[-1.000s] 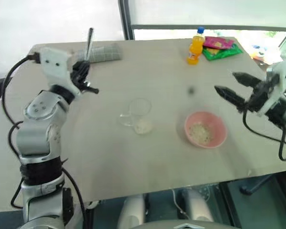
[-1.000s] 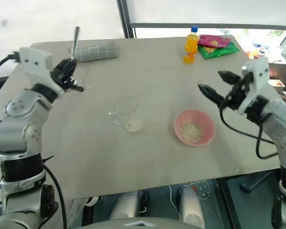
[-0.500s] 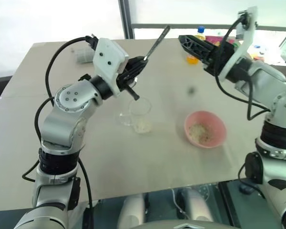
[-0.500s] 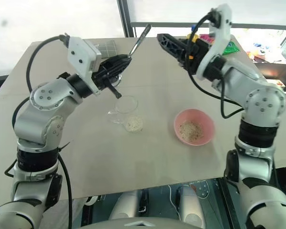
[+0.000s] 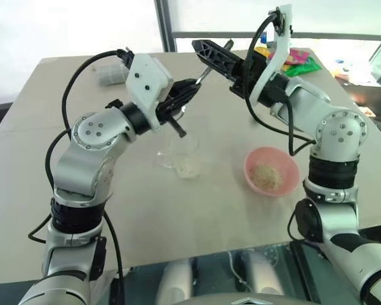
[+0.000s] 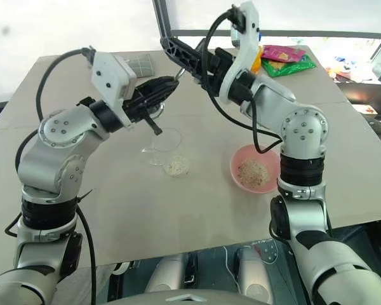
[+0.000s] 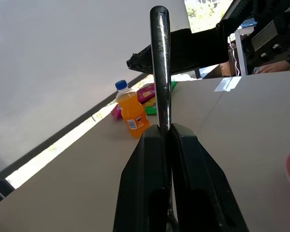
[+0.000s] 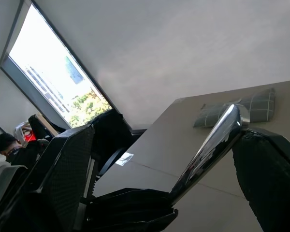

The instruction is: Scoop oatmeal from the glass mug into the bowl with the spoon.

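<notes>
**Inspector A:** Black fingers of the left gripper (image 7: pixel 164 140) are pressed together on the spoon (image 7: pixel 160 63), pinching its lower end so the handle stands out past the tips. A second ago that arm was off to the far left of the glass mug (image 5: pixel 178 151); it now hangs just above the mug.

**Inspector B:** And the right gripper (image 5: pixel 217 56)?

**Inspector A:** Spread wide. It has swung in from well right of the mug, and its fingers now bracket the free end of the spoon handle, one either side, not yet clamped.

**Inspector B:** Meaning?

**Inspector A:** In my judgement a hand-over or regrip is under way; no scooping can resume until one gripper has the handle properly.

**Inspector B:** Task items?

**Inspector A:** Mug stands on the table (image 5: pixel 133 210) with oatmeal (image 5: pixel 188 169) inside at its base. The bowl (image 5: pixel 271 171) sits to the mug's right, apart, already holding flakes. An orange bottle (image 7: pixel 131 111) stands well beyond the mug.
</notes>
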Controlling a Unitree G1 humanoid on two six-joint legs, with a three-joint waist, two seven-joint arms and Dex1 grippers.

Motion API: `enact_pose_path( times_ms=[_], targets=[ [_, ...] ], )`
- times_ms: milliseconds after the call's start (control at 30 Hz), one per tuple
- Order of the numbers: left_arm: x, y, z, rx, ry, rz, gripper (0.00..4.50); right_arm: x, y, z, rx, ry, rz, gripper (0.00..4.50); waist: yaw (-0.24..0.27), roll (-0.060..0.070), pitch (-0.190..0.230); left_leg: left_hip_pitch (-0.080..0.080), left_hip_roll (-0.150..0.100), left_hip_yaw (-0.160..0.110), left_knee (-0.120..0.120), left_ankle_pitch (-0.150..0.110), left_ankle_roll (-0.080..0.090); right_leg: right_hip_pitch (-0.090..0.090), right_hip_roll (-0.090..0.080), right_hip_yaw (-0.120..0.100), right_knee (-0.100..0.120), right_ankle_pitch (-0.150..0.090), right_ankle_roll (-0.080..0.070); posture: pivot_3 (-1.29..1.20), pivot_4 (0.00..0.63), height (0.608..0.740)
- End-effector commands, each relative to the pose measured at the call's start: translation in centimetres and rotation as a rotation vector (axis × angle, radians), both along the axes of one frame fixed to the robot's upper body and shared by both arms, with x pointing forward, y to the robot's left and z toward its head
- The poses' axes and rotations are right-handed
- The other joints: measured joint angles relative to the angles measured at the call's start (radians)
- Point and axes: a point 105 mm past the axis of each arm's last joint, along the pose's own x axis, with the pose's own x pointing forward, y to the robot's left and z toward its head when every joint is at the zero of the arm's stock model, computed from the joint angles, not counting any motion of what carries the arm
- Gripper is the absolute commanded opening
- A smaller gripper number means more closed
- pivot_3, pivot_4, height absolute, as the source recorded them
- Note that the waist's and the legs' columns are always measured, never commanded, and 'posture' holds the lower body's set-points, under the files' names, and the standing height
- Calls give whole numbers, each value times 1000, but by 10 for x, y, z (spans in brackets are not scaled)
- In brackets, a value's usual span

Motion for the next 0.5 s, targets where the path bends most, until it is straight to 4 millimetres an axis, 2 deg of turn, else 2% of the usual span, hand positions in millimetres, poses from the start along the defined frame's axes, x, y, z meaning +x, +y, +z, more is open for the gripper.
enact_pose_path(
  times_ms=[33,167,233,500],
  targets=[
    [-9,-4,7,11,-35,-30,0,-5,-4,17,27,-71,1,3203,-2,0,0,0,0,0,0,0,0,0,0,0,0,0,0,0,150,740],
    [-11,-8,7,-4,-17,-47,0,-4,-5,15,6,-77,-6,1270,-2,0,0,0,1,0,0,0,0,0,1,0,0,0,0,0,150,740],
    [-11,-9,7,-10,-5,-52,0,-4,-6,13,-7,-77,-2,91,-2,0,0,0,1,0,0,0,0,0,1,0,0,0,0,0,150,740],
    [-7,-2,8,5,4,-7,0,-3,-8,8,-20,-51,1,91,-2,0,0,0,1,0,0,0,0,0,1,0,0,0,0,0,150,740]
  ],
)
